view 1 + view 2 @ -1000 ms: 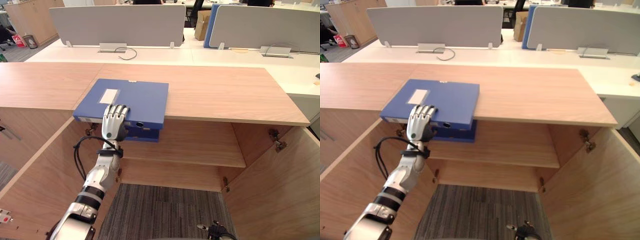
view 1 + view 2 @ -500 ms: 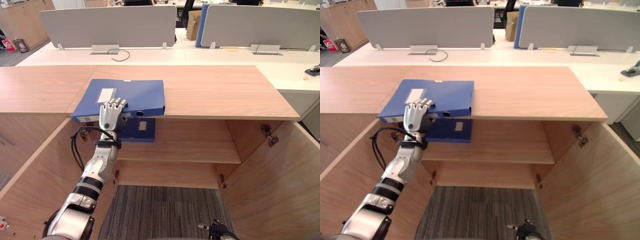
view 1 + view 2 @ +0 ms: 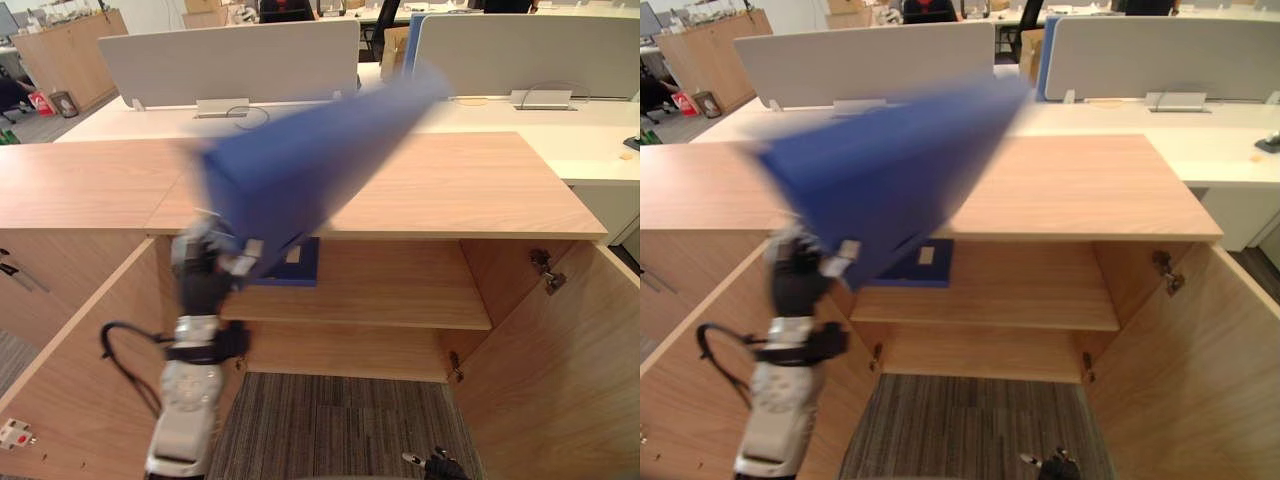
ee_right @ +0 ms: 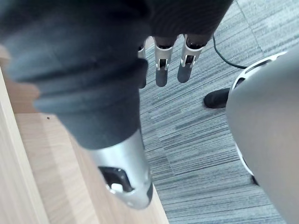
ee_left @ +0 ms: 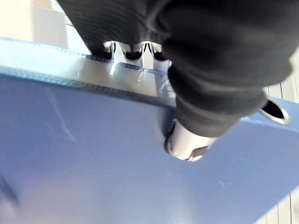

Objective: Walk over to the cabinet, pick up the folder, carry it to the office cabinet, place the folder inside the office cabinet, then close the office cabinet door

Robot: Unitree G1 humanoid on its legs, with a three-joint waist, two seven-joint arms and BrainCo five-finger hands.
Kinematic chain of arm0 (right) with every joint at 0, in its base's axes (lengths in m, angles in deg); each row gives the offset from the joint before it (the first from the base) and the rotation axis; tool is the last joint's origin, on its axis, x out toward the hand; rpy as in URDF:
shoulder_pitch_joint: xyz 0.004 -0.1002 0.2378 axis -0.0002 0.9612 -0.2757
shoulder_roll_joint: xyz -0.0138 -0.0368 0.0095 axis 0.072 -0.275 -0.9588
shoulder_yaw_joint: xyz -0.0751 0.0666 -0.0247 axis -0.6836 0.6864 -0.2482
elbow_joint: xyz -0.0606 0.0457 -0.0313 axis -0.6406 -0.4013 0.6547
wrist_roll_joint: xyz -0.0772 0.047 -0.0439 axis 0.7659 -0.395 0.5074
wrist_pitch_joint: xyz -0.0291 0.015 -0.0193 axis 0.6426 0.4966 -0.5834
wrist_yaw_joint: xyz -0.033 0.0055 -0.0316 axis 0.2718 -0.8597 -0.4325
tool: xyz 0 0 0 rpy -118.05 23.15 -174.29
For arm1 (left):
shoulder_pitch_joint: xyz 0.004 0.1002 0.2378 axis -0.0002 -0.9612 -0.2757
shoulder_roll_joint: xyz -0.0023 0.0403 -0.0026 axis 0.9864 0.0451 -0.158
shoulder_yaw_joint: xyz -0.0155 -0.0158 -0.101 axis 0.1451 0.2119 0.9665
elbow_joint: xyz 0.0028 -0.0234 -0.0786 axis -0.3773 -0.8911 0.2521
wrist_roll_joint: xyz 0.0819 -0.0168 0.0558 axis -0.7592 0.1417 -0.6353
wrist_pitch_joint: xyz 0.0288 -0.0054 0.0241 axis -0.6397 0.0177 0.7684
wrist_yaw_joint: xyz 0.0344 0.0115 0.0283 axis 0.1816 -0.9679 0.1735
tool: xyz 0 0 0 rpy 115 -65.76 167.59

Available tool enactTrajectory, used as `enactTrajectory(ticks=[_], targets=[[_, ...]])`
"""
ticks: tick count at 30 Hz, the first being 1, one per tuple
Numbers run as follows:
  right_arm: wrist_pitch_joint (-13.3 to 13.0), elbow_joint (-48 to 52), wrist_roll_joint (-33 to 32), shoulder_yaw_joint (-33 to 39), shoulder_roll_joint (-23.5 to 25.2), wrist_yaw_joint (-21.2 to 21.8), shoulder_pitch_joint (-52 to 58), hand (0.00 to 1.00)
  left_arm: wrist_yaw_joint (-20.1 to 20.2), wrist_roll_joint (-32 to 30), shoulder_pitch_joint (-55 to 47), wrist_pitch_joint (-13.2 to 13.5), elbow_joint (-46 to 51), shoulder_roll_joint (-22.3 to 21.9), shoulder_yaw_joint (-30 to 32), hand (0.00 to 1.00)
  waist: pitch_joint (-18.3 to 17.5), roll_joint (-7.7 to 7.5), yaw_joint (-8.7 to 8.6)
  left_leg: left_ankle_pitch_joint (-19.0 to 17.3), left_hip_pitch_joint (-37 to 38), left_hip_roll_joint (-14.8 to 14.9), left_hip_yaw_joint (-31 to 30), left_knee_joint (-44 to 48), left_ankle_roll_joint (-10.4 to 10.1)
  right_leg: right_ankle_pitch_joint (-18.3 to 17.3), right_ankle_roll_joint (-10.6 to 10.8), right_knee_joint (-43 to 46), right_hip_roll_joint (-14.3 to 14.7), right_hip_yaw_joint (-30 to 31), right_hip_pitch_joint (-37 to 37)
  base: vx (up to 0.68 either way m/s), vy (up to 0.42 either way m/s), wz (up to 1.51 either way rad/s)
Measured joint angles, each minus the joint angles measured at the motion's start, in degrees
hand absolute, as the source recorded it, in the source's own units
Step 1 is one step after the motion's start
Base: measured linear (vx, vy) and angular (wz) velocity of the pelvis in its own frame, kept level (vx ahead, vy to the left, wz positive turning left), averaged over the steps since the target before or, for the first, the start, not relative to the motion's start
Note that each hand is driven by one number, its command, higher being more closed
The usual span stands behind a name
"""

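Right hand (image 4: 161,65): hung low over the grey carpet (image 3: 330,420) beside the right cabinet door (image 3: 560,380), fingers loose and straight with nothing in them. It looked parked out of the way while the other arm worked.
Left hand (image 3: 205,265): was clamped on the blue folder (image 3: 300,160) just in front of the cabinet top's front edge, near its left end. In the left wrist view the fingers (image 5: 133,49) hooked over the folder's edge and the thumb (image 5: 187,144) pressed into the blue face, a pinch that let one hand carry the load.
Blue folder: was held by its near end only, tilted steeply, its far end raised above the cabinet top (image 3: 460,190). I judged it was clear of that surface, so the pick-up step seemed nearly done.
Cabinet doors: both stood wide open, the left door (image 3: 70,370) too, leaving the inside free to reach.
Shelf (image 3: 400,290): carried a second blue folder (image 3: 295,265) lying flat at its left end, under the top's front edge. The space to the right of it looked free.
Grip risk: with all the weight hanging off one end, I thought the folder could twist or slip.
Desk (image 3: 560,130): white and beyond the cabinet's back edge, with grey screens (image 3: 230,60) standing along it, well apart from the work.
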Motion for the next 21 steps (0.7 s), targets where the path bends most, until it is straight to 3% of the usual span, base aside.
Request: enactTrajectory(ticks=[1, 3, 4, 6, 12, 15, 21], targets=[[0.0, 0.1, -0.2, 0.0, 0.0, 0.0, 0.1, 0.0, 0.2, 1.0, -0.3, 0.0, 0.1, -0.1, 0.3, 1.0, 0.0, -0.01, 0.06, 0.0, 0.0, 0.0, 0.0, 0.0, 0.0, 0.0, 0.0, 0.1, 0.0, 0.0, -0.1, -0.07, -0.005, -0.07], [-0.1, 3.9, -3.7, 0.0, 0.2, 0.1, 2.2, 0.0, 3.1, 16.9, -5.1, 0.2, 2.9, -1.8, 4.0, 1.0, -0.1, -0.36, 1.07, 0.0, -0.1, 0.3, 0.0, 0.1, -0.2, -0.3, -0.2, 0.9, 0.2, 0.2, -0.5, -0.02, -0.003, -0.01], [-0.1, 5.6, -4.6, 0.0, 0.3, 0.1, 2.7, 0.0, 3.6, 19.4, -6.2, 0.3, 3.7, -2.1, 4.2, 1.0, -0.1, -0.41, 1.23, 0.1, -0.2, 0.3, 0.0, 0.1, -0.2, -0.3, -0.2, 0.9, 0.2, 0.2, -0.5, 0.0, 0.0, 0.0], [-0.6, 18.6, -6.7, -0.1, 1.1, 0.1, 4.7, 0.0, 5.8, 25.4, -8.7, 0.7, 7.0, -3.7, 5.0, 1.0, -0.3, -0.53, 1.47, 0.1, -0.2, 0.2, 0.1, 0.1, -0.2, -0.2, -0.1, 1.0, 0.1, 0.2, -0.6, 0.0, 0.0, 0.0], [-7.3, 57.6, -5.6, 0.9, 2.6, -1.8, 5.1, 0.0, 10.1, 29.8, -10.0, 2.3, 13.4, -5.8, 6.7, 1.0, -0.8, -1.05, 1.39, 0.1, -0.1, 0.2, 0.5, 0.1, -0.2, -0.2, -0.1, 1.0, 0.2, 0.6, -0.9, 0.01, 0.014, -0.03], [-9.7, 68.8, -4.6, 1.0, 3.6, -2.6, 2.8, 0.0, 10.2, 29.7, -10.0, 2.4, 13.7, -6.5, 7.8, 1.0, -0.6, -1.46, 1.35, 0.1, -0.1, 0.3, 0.5, 0.2, -0.2, -0.2, -0.1, 1.0, 0.2, 0.7, -1.0, 0.0, 0.0, 0.0], [-11.0, 76.8, -7.1, 0.6, 3.0, -1.3, -5.8, 0.0, 10.2, 27.4, -9.7, 1.6, 13.7, -6.1, 9.7, 1.0, -0.3, -2.64, 1.59, 0.0, 0.0, 0.2, 0.8, 0.2, -0.2, -0.2, -0.1, 1.1, 0.2, 0.9, -1.1, 0.0, 0.004, -0.01]])
